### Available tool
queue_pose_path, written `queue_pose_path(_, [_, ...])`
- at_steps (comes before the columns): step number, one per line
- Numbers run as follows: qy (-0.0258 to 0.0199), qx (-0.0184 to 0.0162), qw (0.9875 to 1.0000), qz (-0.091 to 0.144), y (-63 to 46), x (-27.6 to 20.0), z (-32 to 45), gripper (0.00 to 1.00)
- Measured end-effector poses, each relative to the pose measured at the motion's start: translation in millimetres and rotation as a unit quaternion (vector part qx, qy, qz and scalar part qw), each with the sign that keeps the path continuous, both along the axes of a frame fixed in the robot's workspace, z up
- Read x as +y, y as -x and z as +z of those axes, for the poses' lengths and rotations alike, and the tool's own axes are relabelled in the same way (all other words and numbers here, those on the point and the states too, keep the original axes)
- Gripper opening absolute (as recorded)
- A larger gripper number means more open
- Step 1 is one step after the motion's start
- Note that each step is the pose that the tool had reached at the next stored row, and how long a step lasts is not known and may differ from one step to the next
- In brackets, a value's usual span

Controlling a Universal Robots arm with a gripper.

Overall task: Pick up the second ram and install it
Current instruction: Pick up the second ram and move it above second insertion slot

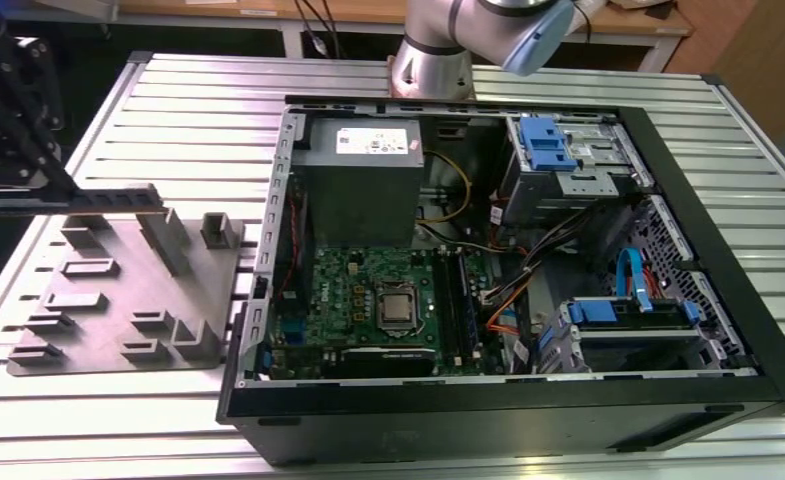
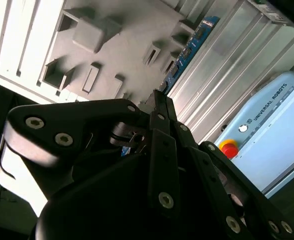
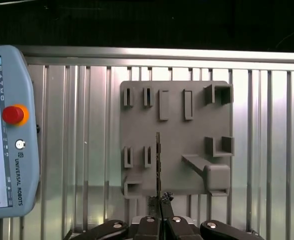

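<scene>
The gripper (image 3: 160,199) was clenched on the ram (image 2: 189,47), seemingly by its middle, holding it over the grey plate (image 3: 177,130), well apart from the case (image 1: 766,330). The ram looked light, stiff and thin, with fragile chips, and was best gripped across its faces. The ribbed table (image 3: 267,150) gave open room, while the case was crowded inside.

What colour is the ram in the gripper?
The ram is blue, clearest in the second wrist view.

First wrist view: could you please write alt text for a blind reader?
The end effector grips the second ram, edge-on, in front of a grey fixture plate on the slatted table; a teach pendant lies beside it.
</scene>
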State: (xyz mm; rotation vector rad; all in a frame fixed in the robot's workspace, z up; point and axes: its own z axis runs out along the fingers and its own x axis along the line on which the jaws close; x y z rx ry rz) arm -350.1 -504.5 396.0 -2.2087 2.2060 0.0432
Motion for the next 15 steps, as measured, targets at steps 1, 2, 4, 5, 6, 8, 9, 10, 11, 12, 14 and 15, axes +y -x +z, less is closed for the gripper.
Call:
queue_pose_path(1, [0.0,0.0,1.0,0.0,-3.9,0.0,0.0,0.08])
queue_pose_path(2, [0.0,0.0,1.0,0.0,-7.7,0.0,0.0,0.08])
queue_pose_path(4, [0.0,0.0,1.0,0.0,-14.9,0.0,0.0,0.08])
queue_pose_path(5, [0.0,0.0,1.0,0.0,-18.2,0.0,0.0,0.08])
queue_pose_path(6, [0.0,0.0,1.0,0.0,-21.6,0.0,0.0,0.08])
queue_pose_path(8, [0.0,0.0,1.0,0.0,-29.2,0.0,-0.1,0.08])
queue_pose_path(9, [0.0,0.0,1.0,0.0,-32.8,0.0,-0.1,0.08])
queue_pose_path(10, [0.0,0.0,1.0,0.0,-36.5,0.0,-0.1,0.08])
queue_pose_path(11, [0.0,0.0001,1.0,0.0,-40.2,0.0,0.0,0.08])
queue_pose_path(12, [0.0,0.0,1.0,0.0,-43.9,0.0,-0.1,0.08])
queue_pose_path(14, [0.0,0.0,1.0,0.0,-51.3,0.0,-0.2,0.08])
queue_pose_path(15, [0.0,0.0,1.0,0.0,-55.1,0.0,-0.2,0.08])
